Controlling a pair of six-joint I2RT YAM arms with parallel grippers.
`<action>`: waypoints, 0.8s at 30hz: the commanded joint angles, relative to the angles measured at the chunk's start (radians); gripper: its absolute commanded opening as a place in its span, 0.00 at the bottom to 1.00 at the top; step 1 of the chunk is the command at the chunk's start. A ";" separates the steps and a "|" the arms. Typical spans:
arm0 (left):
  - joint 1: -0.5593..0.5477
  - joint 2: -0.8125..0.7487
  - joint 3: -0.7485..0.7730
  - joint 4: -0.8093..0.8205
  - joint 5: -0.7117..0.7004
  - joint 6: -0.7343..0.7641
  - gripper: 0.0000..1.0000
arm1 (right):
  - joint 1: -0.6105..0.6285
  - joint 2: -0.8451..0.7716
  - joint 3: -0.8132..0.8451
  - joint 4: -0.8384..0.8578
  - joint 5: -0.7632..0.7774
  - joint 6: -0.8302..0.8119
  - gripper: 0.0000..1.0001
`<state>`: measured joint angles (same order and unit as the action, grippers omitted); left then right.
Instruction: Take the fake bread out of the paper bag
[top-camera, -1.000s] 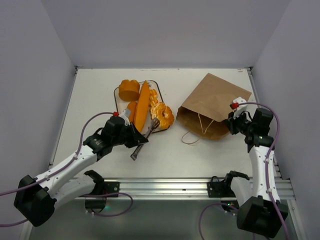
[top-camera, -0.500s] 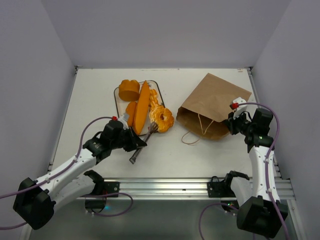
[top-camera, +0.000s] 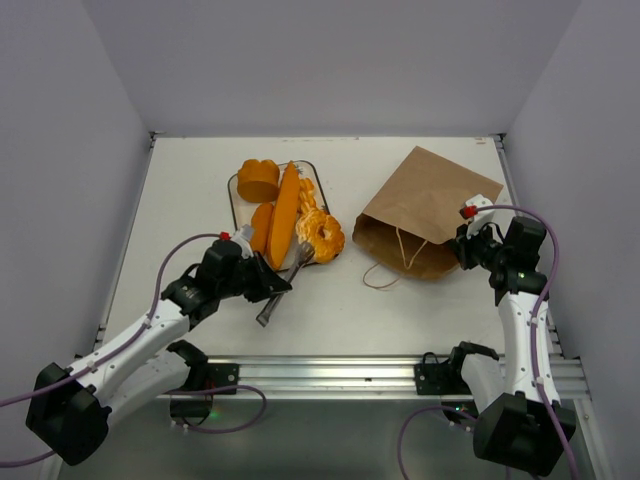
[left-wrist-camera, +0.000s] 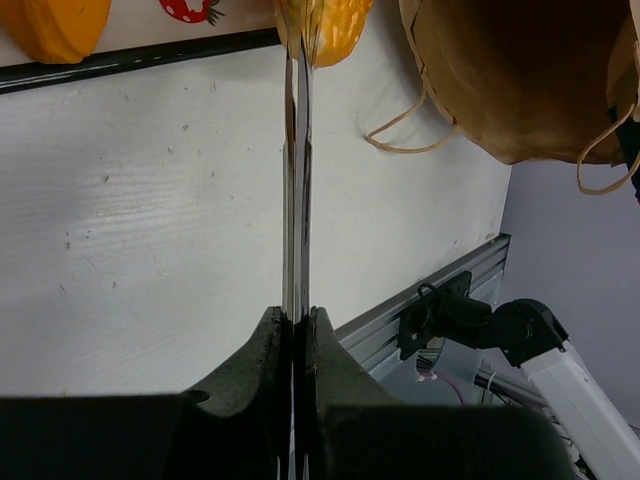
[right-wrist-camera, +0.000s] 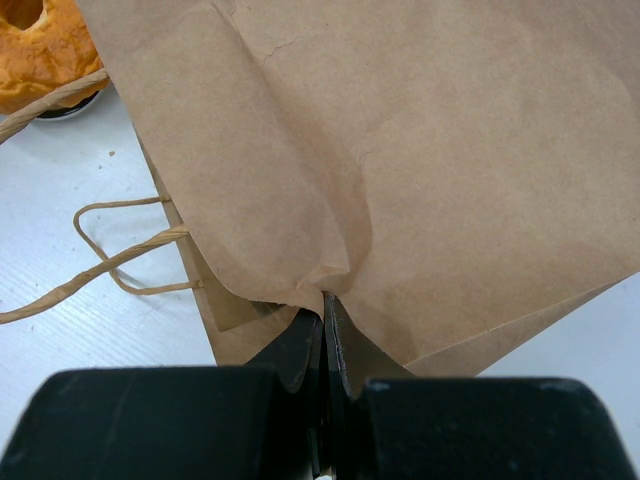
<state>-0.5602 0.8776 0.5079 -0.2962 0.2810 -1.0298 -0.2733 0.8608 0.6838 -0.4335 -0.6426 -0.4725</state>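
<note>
fake bread (top-camera: 290, 200): 5 glossy orange-gold pcs, all outside the bag, bunched on a tray (top-camera: 232, 200) mid-left of desk (top-camera: 190, 170). round bun (top-camera: 257, 181) at far left; long baguette (top-camera: 283, 222) runs far-to-near down the middle; small roll (top-camera: 261, 222) just left of its near end; bumpy ring loaf (top-camera: 322, 235) at near right, knobbly twisted one just beyond it. paper bag (top-camera: 425, 205): plain brown, flat on its side on the right, apart from the bread, mouth toward near side, one twisted handle (top-camera: 385, 272) lying on desk, the other hanging across the mouth. near-right edge puckered, pinched in right tool (right-wrist-camera: 325, 310).
</note>
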 joint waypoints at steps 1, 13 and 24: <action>0.013 -0.014 -0.008 0.029 0.037 -0.006 0.11 | -0.003 -0.017 -0.003 0.022 -0.003 0.002 0.00; 0.013 -0.048 -0.009 0.008 0.041 -0.015 0.37 | -0.003 -0.017 -0.003 0.024 -0.006 0.002 0.00; 0.013 -0.118 0.001 -0.084 0.021 -0.019 0.45 | -0.004 -0.020 -0.004 0.022 -0.009 0.000 0.00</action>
<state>-0.5564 0.7891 0.4927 -0.3561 0.2836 -1.0386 -0.2745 0.8604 0.6838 -0.4332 -0.6449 -0.4725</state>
